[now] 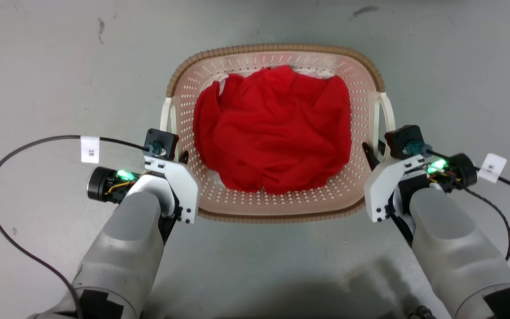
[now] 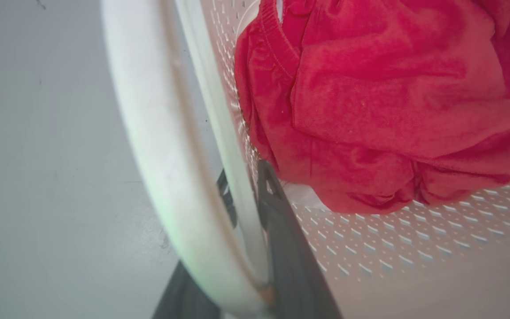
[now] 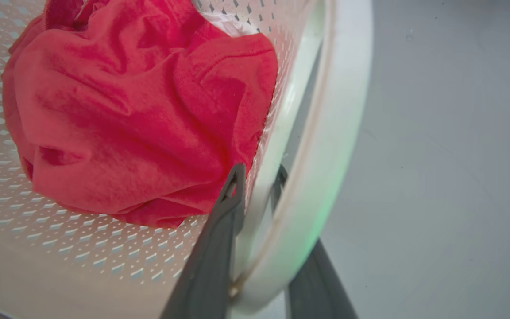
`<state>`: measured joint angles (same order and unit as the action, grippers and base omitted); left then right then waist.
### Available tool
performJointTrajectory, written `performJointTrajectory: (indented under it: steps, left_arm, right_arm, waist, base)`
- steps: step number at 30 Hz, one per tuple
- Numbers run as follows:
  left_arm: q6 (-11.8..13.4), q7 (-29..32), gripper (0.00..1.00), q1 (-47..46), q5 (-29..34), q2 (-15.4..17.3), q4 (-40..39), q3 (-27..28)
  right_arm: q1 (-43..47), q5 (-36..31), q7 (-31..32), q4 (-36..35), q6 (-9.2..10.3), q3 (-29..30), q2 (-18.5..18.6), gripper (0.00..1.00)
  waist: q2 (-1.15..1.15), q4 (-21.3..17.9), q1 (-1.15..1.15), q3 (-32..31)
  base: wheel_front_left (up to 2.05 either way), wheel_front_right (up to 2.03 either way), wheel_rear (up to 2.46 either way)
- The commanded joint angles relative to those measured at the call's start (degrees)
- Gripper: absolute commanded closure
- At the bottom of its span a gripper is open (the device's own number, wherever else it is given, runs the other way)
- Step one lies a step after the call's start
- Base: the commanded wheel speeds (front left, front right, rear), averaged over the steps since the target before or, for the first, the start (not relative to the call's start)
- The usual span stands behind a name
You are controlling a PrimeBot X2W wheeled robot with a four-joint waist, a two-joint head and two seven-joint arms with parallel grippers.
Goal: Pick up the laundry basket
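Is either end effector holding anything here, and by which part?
Both appear to hold the laundry basket: left end effector and right end effector each pinch a side wall, outer finger between wall and white handle.

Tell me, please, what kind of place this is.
Probably an indoor test space or a laundry area, though I cannot be sure. There is a bare grey floor with scuff marks, and standing on it is a laundry basket that holds a crumpled red garment.
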<state>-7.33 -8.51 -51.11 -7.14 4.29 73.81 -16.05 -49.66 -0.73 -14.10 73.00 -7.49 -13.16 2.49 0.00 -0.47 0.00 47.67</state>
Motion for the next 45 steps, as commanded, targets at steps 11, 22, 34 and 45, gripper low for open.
performJointTrajectory:
  steps: [11, 22, 34, 45]
  left_arm:
    - [-0.15, 3.63, 1.0, 5.83, -2.92, 0.4, -0.05, -2.84]
    - [-0.17, 10.13, 1.0, 12.47, -7.98, -0.54, -0.05, -8.31]
    - [-0.2, 15.26, 1.0, 18.11, -13.99, -0.3, -0.26, -13.21]
    - [-0.16, 19.41, 1.0, 22.99, -19.95, 1.65, -1.76, -18.12]
  right_arm:
    - [5.62, 3.48, 4.01, 0.72, 0.01, -5.29, 0.71, 1.0]
    - [11.67, 7.79, 10.07, 0.82, 0.01, -9.4, 0.74, 1.0]
    - [17.7, 11.42, 16.7, 0.87, 0.01, -12.77, 0.81, 1.0]
    - [21.58, 16.62, 20.49, 0.92, 0.02, -16.61, 0.84, 1.0]
  waist:
    - [0.0, -0.13, 0.0, -11.7]
    - [0.0, 1.12, 0.0, -25.51]
    - [0.0, 0.95, 0.0, -37.56]
    - [0.0, -0.07, 0.0, -46.36]
  base:
    - [0.0, 0.0, 0.0]
    - [0.0, 0.0, 0.0]
    - [0.0, 0.0, 0.0]
    - [0.0, 0.0, 0.0]
